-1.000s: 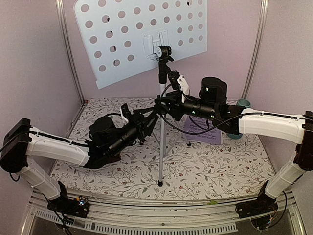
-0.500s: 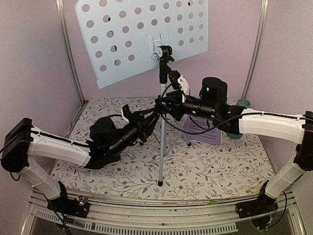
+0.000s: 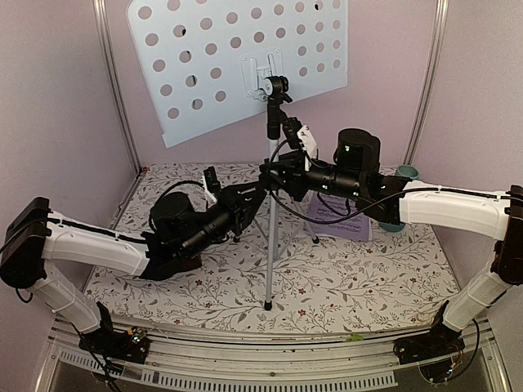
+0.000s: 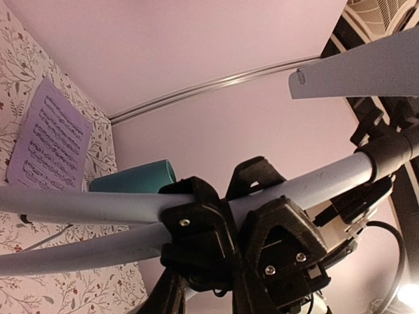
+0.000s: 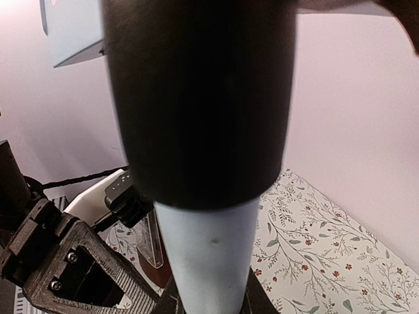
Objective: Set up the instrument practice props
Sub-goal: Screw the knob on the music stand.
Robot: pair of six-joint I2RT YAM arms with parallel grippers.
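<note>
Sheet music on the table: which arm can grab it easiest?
Probably right: the sheet music lies under that arm, though the right gripper grips the music stand pole. The left gripper is across the stand, clamped on the collar knob.

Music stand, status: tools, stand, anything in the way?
Left tool clamped on collar knob. Right tool clamped on centre pole. Music stand upright, legs spread. Nothing blocking; teal cup back right.
</note>
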